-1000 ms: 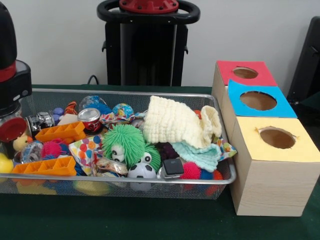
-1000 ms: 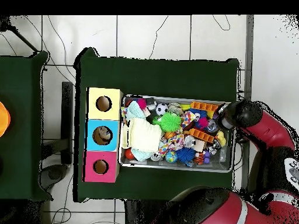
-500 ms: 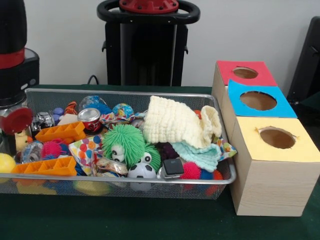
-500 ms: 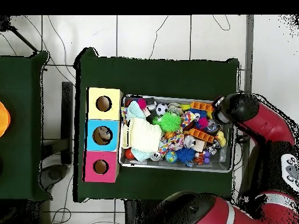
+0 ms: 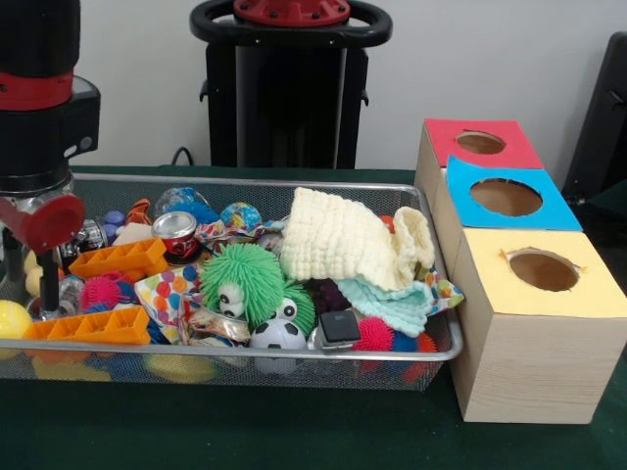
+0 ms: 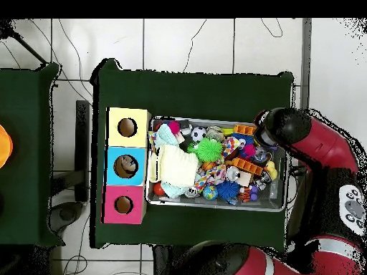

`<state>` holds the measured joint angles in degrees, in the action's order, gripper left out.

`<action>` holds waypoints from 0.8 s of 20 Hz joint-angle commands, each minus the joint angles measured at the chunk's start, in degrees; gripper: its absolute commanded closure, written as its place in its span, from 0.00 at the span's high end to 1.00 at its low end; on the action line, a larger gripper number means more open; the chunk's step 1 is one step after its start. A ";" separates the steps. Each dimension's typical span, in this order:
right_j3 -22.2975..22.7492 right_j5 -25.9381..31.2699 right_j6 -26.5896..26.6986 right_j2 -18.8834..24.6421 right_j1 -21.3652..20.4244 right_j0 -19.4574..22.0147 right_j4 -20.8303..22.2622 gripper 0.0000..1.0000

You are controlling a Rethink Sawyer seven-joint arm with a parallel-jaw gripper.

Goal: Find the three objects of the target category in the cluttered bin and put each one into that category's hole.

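Patience matters most at this searching step, I judge, since nothing shows which category is wanted. The bin [image 5: 294,358] sits on the green table [image 5: 245,431], heaped with toys. Along the bin's near rim lie an orange tray [image 5: 93,326], a small soccer ball [image 5: 278,335] and a dark square gadget [image 5: 339,327]. Mid-bin, a green fuzzy ball [image 5: 243,279] rests beside a cream cloth [image 5: 343,240] that covers much of the bin's right half. The hand [image 5: 44,274] hangs low over the bin's left end, just behind the orange tray; it is open and holding nothing. Toward the bin's far wall stand a can [image 5: 177,233] and some patterned balls [image 5: 240,215]. Right of the bin stand three boxes with holes: yellow box [image 5: 537,323] nearest, blue box [image 5: 505,201] next, red box [image 5: 480,145] farthest. A good pick likely means choosing an exposed piece, descending straight, and avoiding the mesh wall and tray edges.
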<state>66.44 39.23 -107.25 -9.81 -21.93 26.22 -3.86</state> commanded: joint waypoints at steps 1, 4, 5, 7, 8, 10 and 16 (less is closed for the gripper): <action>4.74 3.51 -3.14 3.66 0.81 1.54 0.45 1.00; 3.48 4.86 -2.36 4.18 1.56 2.51 0.13 1.00; 3.35 4.89 -2.52 4.26 1.67 2.66 -0.04 1.00; 4.26 4.19 -2.49 4.27 1.27 3.12 -0.03 1.00; 4.58 4.14 -2.75 4.11 1.13 3.18 -0.05 1.00; 5.61 3.43 -3.83 3.68 1.01 3.34 -0.18 1.00; 9.27 0.81 -6.41 3.24 0.44 3.74 -0.61 1.00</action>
<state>66.90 39.22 -107.25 -9.81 -22.01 29.11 -3.88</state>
